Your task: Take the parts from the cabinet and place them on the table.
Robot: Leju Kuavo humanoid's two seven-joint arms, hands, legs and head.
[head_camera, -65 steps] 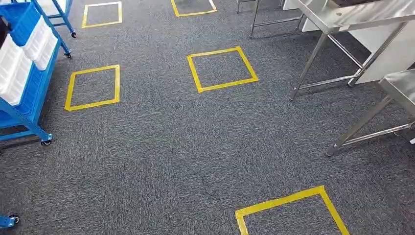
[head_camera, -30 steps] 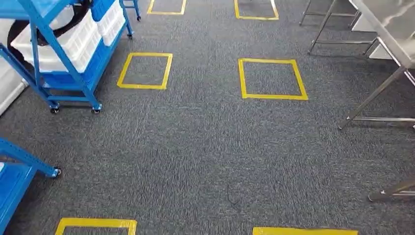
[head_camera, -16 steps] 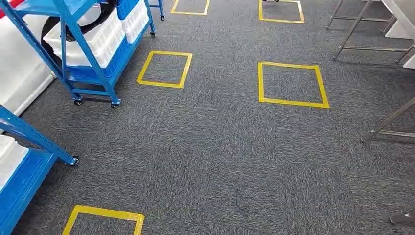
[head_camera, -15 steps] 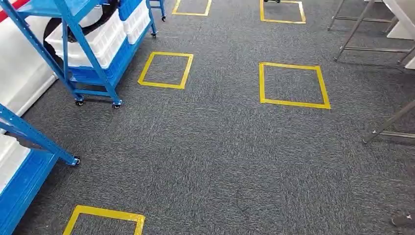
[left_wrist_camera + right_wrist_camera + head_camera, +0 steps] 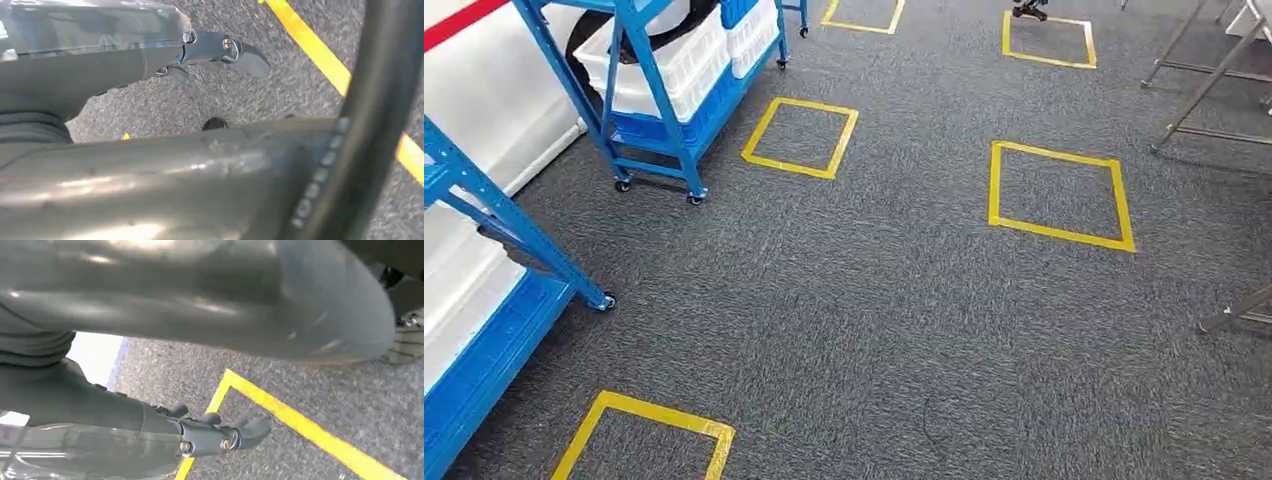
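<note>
A blue wheeled cabinet rack [image 5: 656,120] stands at the far left of the head view, with white bins [image 5: 674,62] on its shelves and a dark part lying across them. A second blue rack [image 5: 486,335] with a white bin [image 5: 452,290] is nearer, at the left edge. My left hand [image 5: 200,47] hangs over the carpet beside my body, fingers apart and holding nothing. My right hand [image 5: 205,432] also hangs down, fingers loosely extended and empty, above a yellow tape line [image 5: 300,425].
Grey carpet carries yellow tape squares [image 5: 800,137] [image 5: 1060,194] [image 5: 646,435]. Steel table legs [image 5: 1214,85] stand at the far right, and another table foot [image 5: 1236,316] sits at the right edge. A white wall panel [image 5: 484,90] runs behind the racks.
The camera has turned left: the whole floor has slid right, the steel tables have moved toward the right edge, and the blue racks have come in from the left.
</note>
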